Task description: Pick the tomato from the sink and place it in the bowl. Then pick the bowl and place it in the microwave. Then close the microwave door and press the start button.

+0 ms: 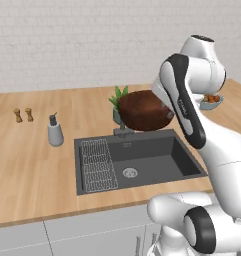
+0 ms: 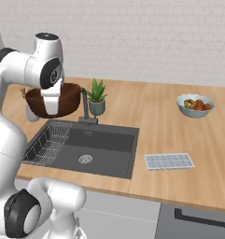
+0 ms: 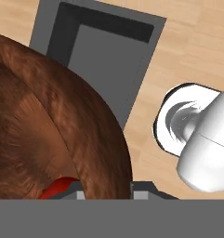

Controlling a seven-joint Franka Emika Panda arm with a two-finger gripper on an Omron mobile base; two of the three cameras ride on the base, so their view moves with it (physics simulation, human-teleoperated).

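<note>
Gripper (image 3: 105,191) clamped on the thick wall of the bowl (image 1: 144,111), one finger inside the rim, one outside; jaws narrowed onto the wall. Bowl held in the air, clear of the counter (image 1: 32,160), above the far edge of the sink (image 1: 157,160), just in front of the faucet (image 2: 85,109). Bowl tilted in the left base view, dark brown, thick-walled. Tomato (image 3: 57,187) inside the bowl: a sliver of red low against the inner wall, beside the inner finger.

Sink basin below, dark grey, round drain (image 1: 130,172) at mid-floor, wire rack (image 1: 98,165) along its left side. Potted plant (image 2: 96,99) just behind the faucet. Soap dispenser (image 1: 55,131) left of the sink; two small shakers (image 1: 23,115) farther left. Pale fruit bowl (image 2: 195,105) well right on the counter; ice tray (image 2: 169,161) nearer, right of the sink.
</note>
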